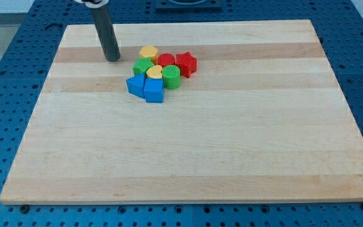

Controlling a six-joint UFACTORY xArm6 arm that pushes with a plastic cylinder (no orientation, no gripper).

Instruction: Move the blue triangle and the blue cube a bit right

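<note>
1. Blocks sit bunched in one cluster on the upper middle of the wooden tabletop point(188, 151). The blue cube point(135, 86) and blue triangle point(154, 90) lie side by side, touching, at the cluster's bottom-left edge.

2. Above them, and touching or nearly so, are a green block point(143, 67), a yellow heart-like block point(154, 74) and a green cylinder point(171, 77). Further toward the view's top are a yellow hexagon-like block point(148, 53), a red round block point(166, 60) and a red star point(186, 64).

3. There is no gripper on this arm, so nothing is grasped. My tip point(112, 59) rests on the tabletop toward the view's upper left of the cluster, apart from every block.

4. I judge the push not yet begun. The tip should first travel toward the view's bottom, staying clear of the green block, until it stands just to the view's left of the blue triangle.

5. Pushing rightward from there should drive the triangle into the cube, so both move together.

6. Aim at the middle of the triangle's left side or slightly lower. A higher contact would likely turn the triangle and drag the green block and the yellow heart along.

7. Keep the stroke short, since only a small shift right is wanted. The space to the right of the cube looks free below the green cylinder.
</note>
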